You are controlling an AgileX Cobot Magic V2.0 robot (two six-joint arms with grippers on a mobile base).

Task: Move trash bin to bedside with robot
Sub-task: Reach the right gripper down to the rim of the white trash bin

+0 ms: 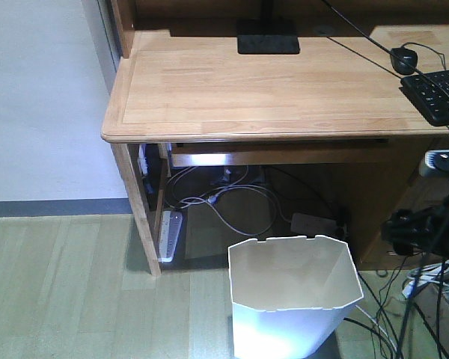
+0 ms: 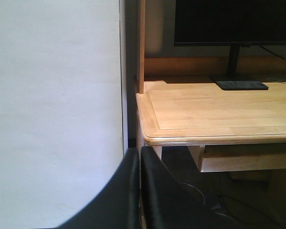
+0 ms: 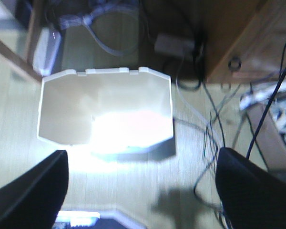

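White thin-walled plastic trash bin [image 1: 295, 303] sits on the floor by the light wooden desk [image 1: 269, 82]. Right gripper [image 3: 142, 160] hangs over it, fingers wide apart. Left gripper [image 2: 139, 160] is pinched together, empty. Those loose grey and black floor cables [image 1: 213, 200] could snag it.

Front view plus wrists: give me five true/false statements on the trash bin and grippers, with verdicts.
1. The trash bin stands upright on the floor in front of the desk. True.
2. The right gripper is shut on the bin's rim. False: it is open, fingers spread wide, clear of the bin.
3. The left gripper has its fingers closed together. True.
4. A keyboard lies inside the bin. False: the keyboard sits on the desk, and nothing shows inside the bin.
5. The bin is tipped on its side. False: its open rim faces up.
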